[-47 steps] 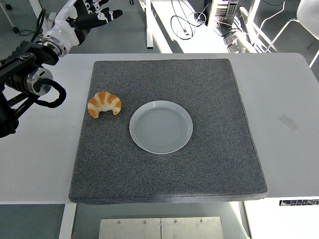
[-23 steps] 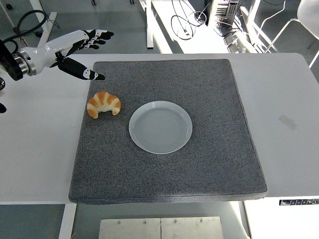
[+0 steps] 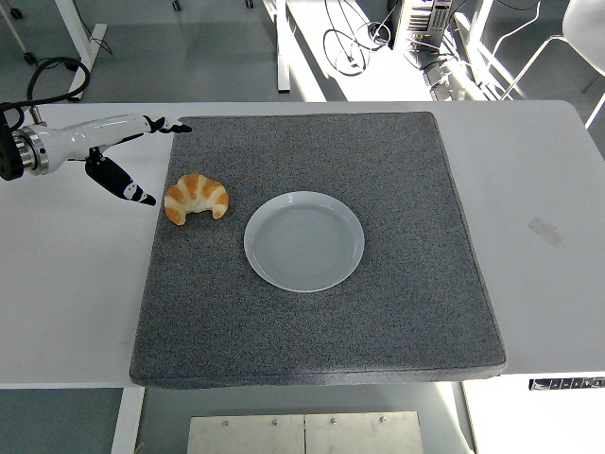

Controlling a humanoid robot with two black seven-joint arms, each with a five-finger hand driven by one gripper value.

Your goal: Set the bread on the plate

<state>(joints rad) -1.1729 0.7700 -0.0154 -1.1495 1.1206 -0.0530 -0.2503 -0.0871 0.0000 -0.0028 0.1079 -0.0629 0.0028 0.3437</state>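
Head view shows my left hand [image 3: 121, 156] now low over the table, just left of the golden, crescent-shaped croissant [image 3: 198, 197]. A second ago that hand was raised well behind the croissant, up past the table's far edge; half a second ago it had swung in over the far-left corner of the dark grey, speckled square mat [image 3: 321, 322]. Now it sits lower and closer, with the fingers stretched out long behind the croissant and the thumb dropped down toward its left end. The hand is spread wide and holds nothing; I see no contact with the bread yet.

The croissant itself has not shifted: it lies on the mat, just left of the round, pale grey ceramic plate [image 3: 304, 241], near it but not touching. The plate is bare.

I read this as the approach nearly finished, the grasp not begun. The right arm is out of view.
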